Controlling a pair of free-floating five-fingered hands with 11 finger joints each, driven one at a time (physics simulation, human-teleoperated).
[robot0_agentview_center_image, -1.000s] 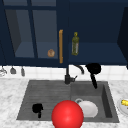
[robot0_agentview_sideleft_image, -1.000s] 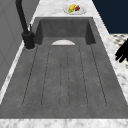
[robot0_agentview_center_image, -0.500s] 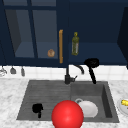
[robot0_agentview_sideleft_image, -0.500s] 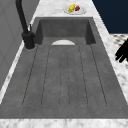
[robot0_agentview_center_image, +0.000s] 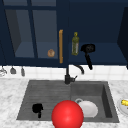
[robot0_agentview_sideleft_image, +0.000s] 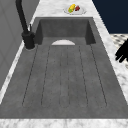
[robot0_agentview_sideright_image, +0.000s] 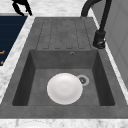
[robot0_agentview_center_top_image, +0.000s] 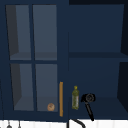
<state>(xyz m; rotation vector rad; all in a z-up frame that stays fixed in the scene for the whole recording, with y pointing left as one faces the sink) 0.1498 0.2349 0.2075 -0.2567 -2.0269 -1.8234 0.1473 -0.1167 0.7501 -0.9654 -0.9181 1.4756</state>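
- Left hand (robot0_agentview_center_image: 37, 109): hangs low over the front left corner of the sink's ribbed drainboard (robot0_agentview_center_image: 45, 97) in the front view. It holds nothing. How far its fingers are open cannot be told there.
- Left side view: a hand (robot0_agentview_sideleft_image: 122, 53) sits at the right edge, over the marble counter (robot0_agentview_sideleft_image: 110, 47) just beside the sink's front rim. Its fingers are spread and point down and left, gripping nothing. By position this matches the left hand.
- Right side view: the same hand (robot0_agentview_sideright_image: 21, 6) shows at the top left corner, fingers hanging down, over the counter edge next to the drainboard.
- Right hand (robot0_agentview_center_image: 88, 48): raised in the open right half of the wall cabinet, above the lower shelf (robot0_agentview_center_image: 105, 56), just right of the olive oil bottle (robot0_agentview_center_image: 75, 43) and apart from it. A dark narrow part runs down and right from it toward the faucet (robot0_agentview_center_image: 72, 72). Finger state cannot be told.
- Upper view: right hand (robot0_agentview_center_top_image: 88, 98) beside the bottle (robot0_agentview_center_top_image: 75, 98), with no contact seen.
- Red sphere (robot0_agentview_center_image: 67, 115): sits at the sink's front rim, between the two hands.
- White plate (robot0_agentview_sideright_image: 64, 88): lies flat in the basin, beside the drain (robot0_agentview_sideright_image: 82, 80).
- Wooden door handle (robot0_agentview_center_image: 60, 46): stands left of the bottle. A small brown item (robot0_agentview_center_image: 51, 53) sits behind the glass door.
- Fruit plate (robot0_agentview_sideleft_image: 74, 8): rests on the counter beyond the basin.
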